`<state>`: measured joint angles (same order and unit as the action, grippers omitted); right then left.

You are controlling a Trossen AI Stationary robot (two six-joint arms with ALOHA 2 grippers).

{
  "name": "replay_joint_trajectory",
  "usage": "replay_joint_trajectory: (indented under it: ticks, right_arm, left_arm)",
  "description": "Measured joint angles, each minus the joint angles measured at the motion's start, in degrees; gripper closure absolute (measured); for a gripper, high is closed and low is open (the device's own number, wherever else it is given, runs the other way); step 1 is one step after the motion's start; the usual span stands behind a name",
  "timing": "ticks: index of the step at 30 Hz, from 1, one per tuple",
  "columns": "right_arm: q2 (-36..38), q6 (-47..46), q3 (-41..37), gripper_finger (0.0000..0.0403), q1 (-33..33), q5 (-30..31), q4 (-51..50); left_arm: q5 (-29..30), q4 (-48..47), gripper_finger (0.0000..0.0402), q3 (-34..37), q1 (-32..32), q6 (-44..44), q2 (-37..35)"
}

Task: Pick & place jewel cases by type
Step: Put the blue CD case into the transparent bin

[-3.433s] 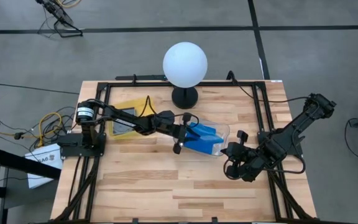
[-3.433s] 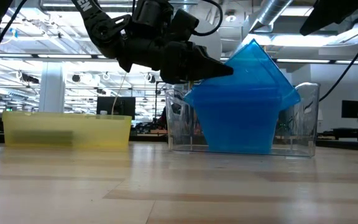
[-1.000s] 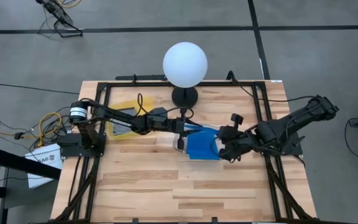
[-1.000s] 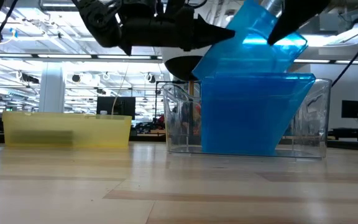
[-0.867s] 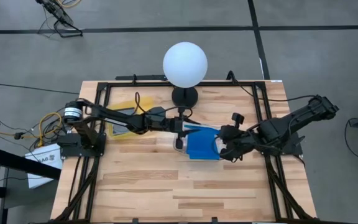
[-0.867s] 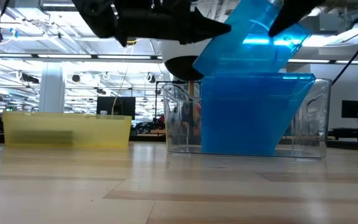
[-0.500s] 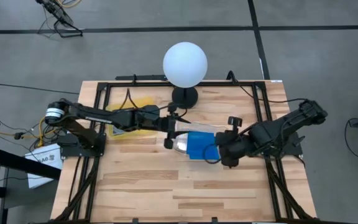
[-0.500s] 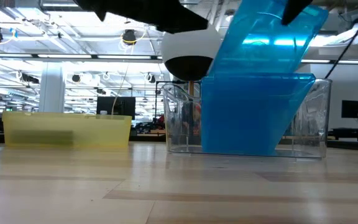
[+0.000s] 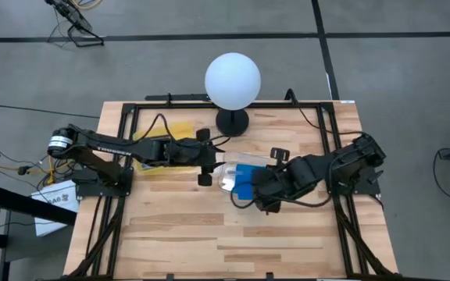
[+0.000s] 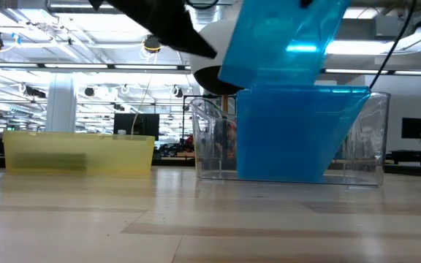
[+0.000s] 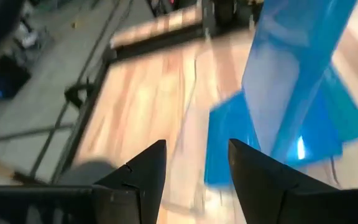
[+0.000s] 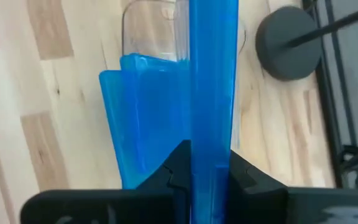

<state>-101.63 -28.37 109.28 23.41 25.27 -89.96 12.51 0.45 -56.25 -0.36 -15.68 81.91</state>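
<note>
My right gripper [image 9: 250, 193] is shut on a bright blue jewel case [image 10: 280, 44], held over the clear tray [image 10: 209, 150]. The clear tray stands mid-table, and other blue jewel cases [image 10: 298, 135] stand on edge inside it. In the right wrist view the held case [image 12: 213, 81] shows edge-on between the fingers. My left gripper [image 11: 194, 168] is open, up in the air left of the clear tray [image 9: 223, 178], and touches nothing. A yellow tray [image 10: 79, 152] sits at the far left, partly under the left arm. My right gripper pinches the blue case's upper end [image 12: 211, 158] between its two fingers, one on each flat face. The fingers come from above, slanting down. The case hangs below them, nearly upright and slightly tilted. Its lower edge [image 10: 232, 82] is about level with the tops of the cases in the tray.
A lamp with a white globe [image 9: 233, 80] on a dark base [image 9: 232, 122] stands at the table's far edge behind the trays. Black frame rails [image 9: 330, 148] run along the table's sides. The near half of the wooden table [image 9: 225, 242] is bare board.
My right gripper has risen and gone toward the table's left edge, lifting the blue case from its slant on the other cases to a near-upright hang. My left gripper has come off that case, drawn back toward the left edge and risen.
</note>
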Motion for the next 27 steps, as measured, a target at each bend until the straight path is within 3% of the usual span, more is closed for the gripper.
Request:
replay_joint_trajectory:
  ticks: [10, 23, 27]
  right_arm:
    - [-5.2, -1.6, -0.1, 0.0378, -2.2, -4.2, -0.2]
    - [-7.6, -3.2, -3.1, 0.0378, -3.8, -6.0, -0.1]
    - [-7.6, -4.7, -5.0, 0.0357, -4.1, -6.0, 0.0]
  left_arm:
    - [2.1, -12.0, 0.0235, 0.0, -2.4, 4.5, -3.0]
    - [4.3, -16.3, 0.0235, 0.0, -4.5, 8.4, -3.6]
    - [4.4, -16.4, 0.0235, 0.0, -4.5, 8.7, -3.6]
